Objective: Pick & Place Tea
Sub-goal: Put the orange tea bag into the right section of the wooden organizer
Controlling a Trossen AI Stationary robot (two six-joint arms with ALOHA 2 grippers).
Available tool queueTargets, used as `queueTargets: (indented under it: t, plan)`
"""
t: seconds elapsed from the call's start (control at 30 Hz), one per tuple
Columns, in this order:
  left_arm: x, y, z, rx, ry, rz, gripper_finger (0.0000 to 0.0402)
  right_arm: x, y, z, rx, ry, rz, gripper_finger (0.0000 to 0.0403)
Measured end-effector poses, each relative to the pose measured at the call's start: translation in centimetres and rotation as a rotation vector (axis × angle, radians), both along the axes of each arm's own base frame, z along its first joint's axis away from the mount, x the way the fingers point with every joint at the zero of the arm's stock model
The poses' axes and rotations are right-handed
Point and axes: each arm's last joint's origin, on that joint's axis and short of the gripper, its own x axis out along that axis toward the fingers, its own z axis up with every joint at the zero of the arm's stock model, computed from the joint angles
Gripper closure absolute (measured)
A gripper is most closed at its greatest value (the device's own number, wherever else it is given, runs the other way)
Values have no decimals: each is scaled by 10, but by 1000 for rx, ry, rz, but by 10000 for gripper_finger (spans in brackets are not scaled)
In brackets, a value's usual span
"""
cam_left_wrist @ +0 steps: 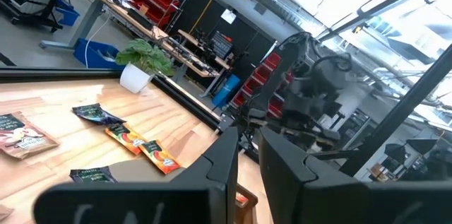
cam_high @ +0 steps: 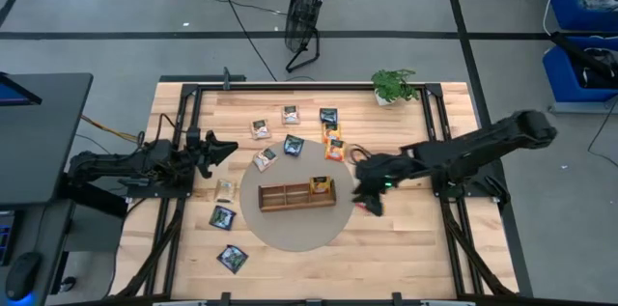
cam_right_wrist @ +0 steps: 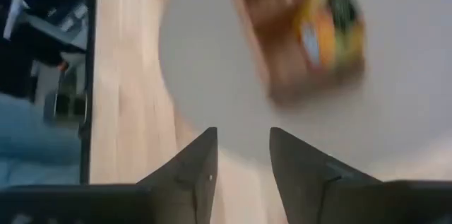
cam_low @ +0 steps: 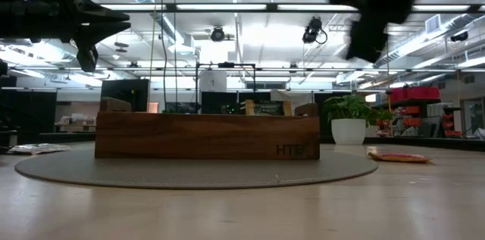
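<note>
The tea sachets lie scattered flat on the wooden table: several orange, dark and pale ones (cam_high: pixel 293 146) behind the round grey mat, three dark or pale ones (cam_high: pixel 222 216) at its left. One orange sachet (cam_high: pixel 321 186) stands in the right end of the long wooden tray (cam_high: pixel 290 196), also seen in the right wrist view (cam_right_wrist: pixel 328 30). Another orange sachet (cam_low: pixel 398 155) lies flat just off the mat's right edge. My right gripper (cam_high: pixel 365 190) hangs open and empty above that edge (cam_right_wrist: pixel 242 153). My left gripper (cam_high: pixel 224 148) waits at the table's left, raised, its fingers a narrow gap apart (cam_left_wrist: pixel 248 160).
The tray sits on the round grey mat (cam_high: pixel 290 234) at the table's middle. A potted plant (cam_high: pixel 394 85) stands at the far edge, right of centre. Black frame rails (cam_high: pixel 439 132) run along the table's sides. Bare wood shows on the near right part.
</note>
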Motion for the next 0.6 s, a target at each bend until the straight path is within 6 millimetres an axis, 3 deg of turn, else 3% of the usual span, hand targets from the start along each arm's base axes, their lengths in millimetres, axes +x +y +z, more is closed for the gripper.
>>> queueTargets:
  t: [0.13, 0.27, 0.4, 0.6]
  plan:
    - [0, 0, 0, 0, 5, 0, 342, -40, -3, -22, -7, 109, -73, 261]
    - [0, 0, -2, 0, 16, 0, 342, -61, -10, -44, -10, 163, -214, 261]
    - [0, 0, -2, 0, 17, 0, 342, -68, -12, -63, -19, 193, -257, 261]
    - [0, 0, -2, -1, 17, 0, 342, -67, -11, -72, -64, 171, -255, 237]
